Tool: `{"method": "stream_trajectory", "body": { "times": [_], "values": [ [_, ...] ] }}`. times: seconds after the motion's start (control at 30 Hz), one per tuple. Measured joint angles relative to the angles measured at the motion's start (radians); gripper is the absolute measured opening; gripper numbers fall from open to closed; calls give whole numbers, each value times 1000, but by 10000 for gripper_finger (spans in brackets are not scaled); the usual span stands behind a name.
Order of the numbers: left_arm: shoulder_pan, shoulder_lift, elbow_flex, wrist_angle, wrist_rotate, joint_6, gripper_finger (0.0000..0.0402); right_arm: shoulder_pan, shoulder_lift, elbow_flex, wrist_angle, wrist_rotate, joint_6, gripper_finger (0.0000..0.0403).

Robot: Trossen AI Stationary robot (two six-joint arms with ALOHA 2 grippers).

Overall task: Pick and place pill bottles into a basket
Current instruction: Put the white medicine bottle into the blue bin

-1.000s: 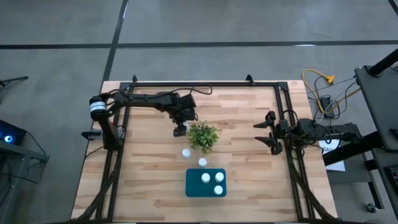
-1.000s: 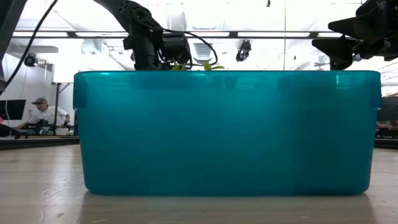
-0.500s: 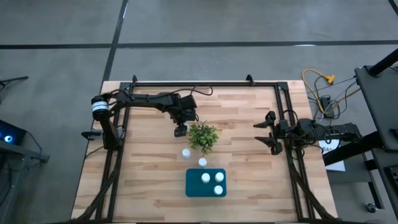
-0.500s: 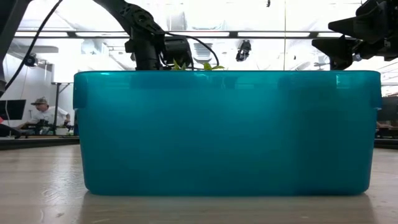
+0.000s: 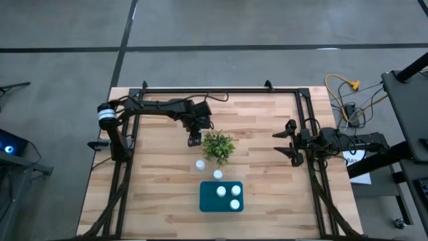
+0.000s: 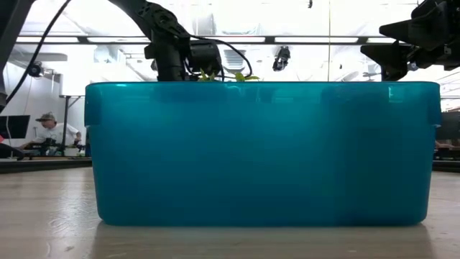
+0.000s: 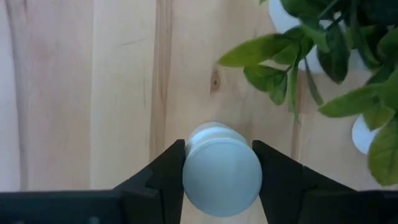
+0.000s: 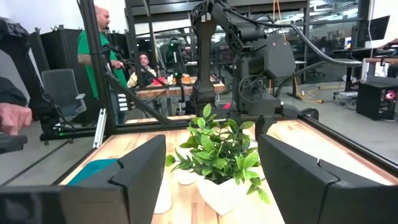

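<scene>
The worktop (image 5: pixel 267 181) is pale wood in planks, with visible grain, a small knot and a matt, smooth face. The basket (image 6: pixel 262 152) looks like teal plastic, slightly see-through, smooth with a soft sheen. The pill bottle (image 7: pixel 222 169) between the left end effector's (image 7: pixel 222 177) fingers (image 7: pixel 163 180) is white plastic, smooth and matt; those fingers look like dark matt plastic. The plant (image 8: pixel 217 152) has glossy green leaves in a smooth white pot (image 8: pixel 221 194). The frame (image 5: pixel 221 89) around the worktop is black metal. The floor (image 5: pixel 60 80) is dull grey concrete.

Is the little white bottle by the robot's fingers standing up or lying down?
Standing up. The left wrist view looks onto the pill bottle's round cap, between the left gripper's fingers.
</scene>
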Motion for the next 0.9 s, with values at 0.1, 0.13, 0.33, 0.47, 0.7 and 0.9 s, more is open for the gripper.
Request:
{"method": "stream_trajectory", "body": {
  "times": [0.1,0.13,0.33,0.47,0.7,0.9],
  "values": [
    [0,-12,13,0,0,0,142,0,0,0,0,0,0,250],
    [0,-20,15,-5,-2,0,142,0,0,0,0,0,0,251],
    [1,-59,45,-37,-4,0,142,0,0,0,0,0,0,247],
    [1,-104,69,-82,-7,0,142,0,0,0,0,0,0,244],
    [1,-203,128,-108,-14,-26,142,0,0,0,0,0,0,250],
    [-8,-299,161,-95,41,-81,142,0,0,0,0,0,0,248]
  ]
}}
